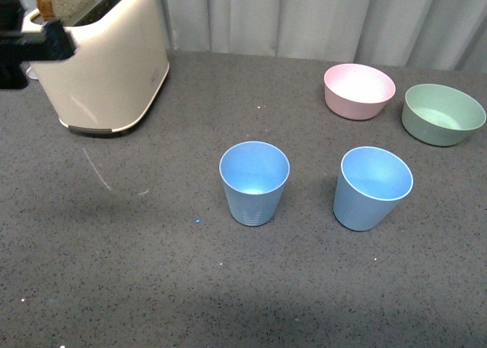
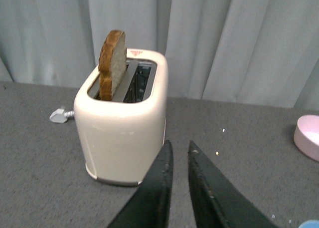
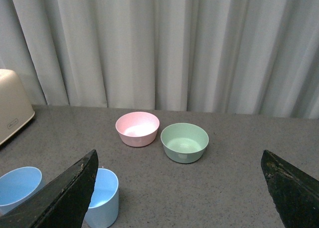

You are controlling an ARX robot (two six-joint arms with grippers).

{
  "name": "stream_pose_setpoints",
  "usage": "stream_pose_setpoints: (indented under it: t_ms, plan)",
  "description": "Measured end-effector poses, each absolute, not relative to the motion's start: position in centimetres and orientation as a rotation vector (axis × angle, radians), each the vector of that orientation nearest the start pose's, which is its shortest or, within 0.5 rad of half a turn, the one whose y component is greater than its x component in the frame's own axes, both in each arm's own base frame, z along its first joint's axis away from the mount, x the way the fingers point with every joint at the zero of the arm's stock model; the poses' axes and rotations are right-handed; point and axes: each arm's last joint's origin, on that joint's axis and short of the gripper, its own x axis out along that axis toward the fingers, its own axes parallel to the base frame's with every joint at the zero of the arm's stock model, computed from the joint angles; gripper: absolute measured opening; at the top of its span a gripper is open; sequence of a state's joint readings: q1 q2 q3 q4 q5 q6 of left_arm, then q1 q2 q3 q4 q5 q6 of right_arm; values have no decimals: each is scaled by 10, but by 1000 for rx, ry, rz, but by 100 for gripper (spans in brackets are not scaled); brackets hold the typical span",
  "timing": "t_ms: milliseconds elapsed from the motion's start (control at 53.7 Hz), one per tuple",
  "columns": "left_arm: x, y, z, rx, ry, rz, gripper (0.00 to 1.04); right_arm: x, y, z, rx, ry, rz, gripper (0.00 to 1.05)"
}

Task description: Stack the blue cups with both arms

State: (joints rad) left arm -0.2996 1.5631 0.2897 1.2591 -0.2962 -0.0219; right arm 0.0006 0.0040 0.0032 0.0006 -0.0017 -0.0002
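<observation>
Two light blue cups stand upright and apart on the grey table: the left cup (image 1: 254, 182) mid-table and the right cup (image 1: 371, 188) beside it. My left gripper (image 2: 179, 145) is shut and empty, hovering in front of the toaster, far from the cups. A sliver of one cup (image 2: 310, 224) shows at the edge of the left wrist view. My right gripper (image 3: 179, 152) is wide open and empty, held above the table. Both cups (image 3: 103, 197) (image 3: 17, 185) sit beside its left finger (image 3: 70, 193).
A cream toaster (image 1: 106, 59) with a bread slice (image 2: 112, 63) stands at the back left, and part of my left arm (image 1: 27, 47) is in front of it. A pink bowl (image 1: 359, 90) and a green bowl (image 1: 443, 113) sit at the back right. Grey curtains hang behind.
</observation>
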Motion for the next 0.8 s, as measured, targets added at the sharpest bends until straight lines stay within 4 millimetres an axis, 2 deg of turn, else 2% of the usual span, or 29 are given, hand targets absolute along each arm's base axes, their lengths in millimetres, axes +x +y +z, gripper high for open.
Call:
stream_pose_setpoints:
  t_ms: [37,149,205,800]
  plan:
    - [227,-57,149,-12,29,-4,4,98,0,164,0,0,2,95]
    - [205,-41,163,-10,6,-14,4,98,0,164,0,0,2,95]
    - [196,-34,163,-8,7,-8,4,98,0,165,0,-1,2,95]
    - [147,-1,163,-7,12,4,4,98,0,164,0,0,2,95]
